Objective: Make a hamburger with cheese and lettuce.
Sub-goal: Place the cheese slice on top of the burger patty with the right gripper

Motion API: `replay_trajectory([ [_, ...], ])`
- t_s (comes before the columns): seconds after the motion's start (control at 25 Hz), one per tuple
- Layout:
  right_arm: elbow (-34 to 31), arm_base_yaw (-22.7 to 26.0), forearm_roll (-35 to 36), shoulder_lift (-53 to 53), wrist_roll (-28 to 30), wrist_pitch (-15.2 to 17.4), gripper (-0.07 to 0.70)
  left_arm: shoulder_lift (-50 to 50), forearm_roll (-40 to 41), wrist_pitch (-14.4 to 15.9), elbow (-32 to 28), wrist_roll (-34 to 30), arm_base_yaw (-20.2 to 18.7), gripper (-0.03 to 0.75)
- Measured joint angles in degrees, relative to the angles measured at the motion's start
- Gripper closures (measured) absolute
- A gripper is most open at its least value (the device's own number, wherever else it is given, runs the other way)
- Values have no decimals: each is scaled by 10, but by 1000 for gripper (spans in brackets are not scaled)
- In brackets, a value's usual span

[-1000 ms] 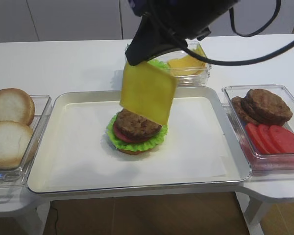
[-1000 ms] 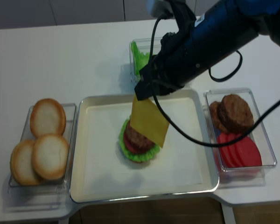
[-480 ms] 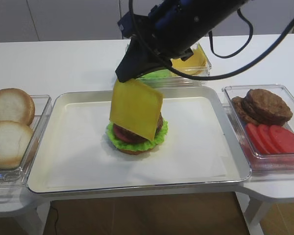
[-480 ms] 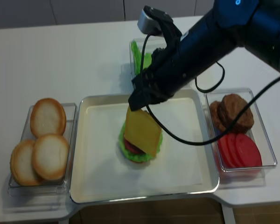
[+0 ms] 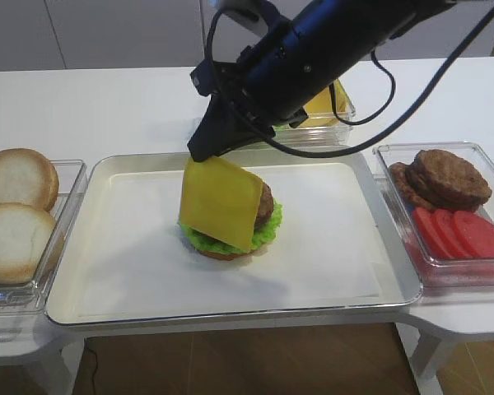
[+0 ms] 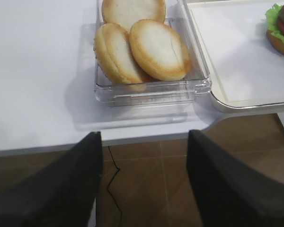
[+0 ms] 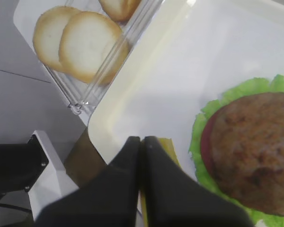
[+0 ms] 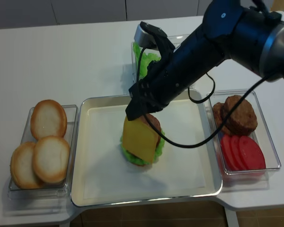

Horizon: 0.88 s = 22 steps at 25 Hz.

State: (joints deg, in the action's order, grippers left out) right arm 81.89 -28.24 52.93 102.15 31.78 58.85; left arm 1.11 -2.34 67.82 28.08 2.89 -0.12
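Right arm: I see it slanting in from far right, down toward the middle.
Right gripper (image 5: 202,150): fingers pressed together, pinching the cheese (image 5: 218,202) by its far edge.
Left gripper (image 6: 144,182): 2 dark fingers spread wide apart, holding nothing, at near left.

The small round hamburger stack (image 5: 230,226) sits about mid-tray: tan bun base at the bottom, frilly bright green lettuce leaf (image 5: 267,230) poking out all round, a red tomato slice showing at the edge in the wrist view, brown patty (image 7: 255,151) on top. The thin square slice of smooth yellow cheese (image 5: 218,202) hangs tilted, its top corner pinched up high, its lower part hanging free by the stack's left and front side, not lying on the patty.
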Motion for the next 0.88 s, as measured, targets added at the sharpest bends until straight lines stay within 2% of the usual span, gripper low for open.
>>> replay_trajectory([
  [0.32,0,0,1,15,28,-33,628,0,0,0,0,0,0,292],
  [0.88,0,0,-4,44,64,-46,628,0,0,0,0,0,0,292],
])
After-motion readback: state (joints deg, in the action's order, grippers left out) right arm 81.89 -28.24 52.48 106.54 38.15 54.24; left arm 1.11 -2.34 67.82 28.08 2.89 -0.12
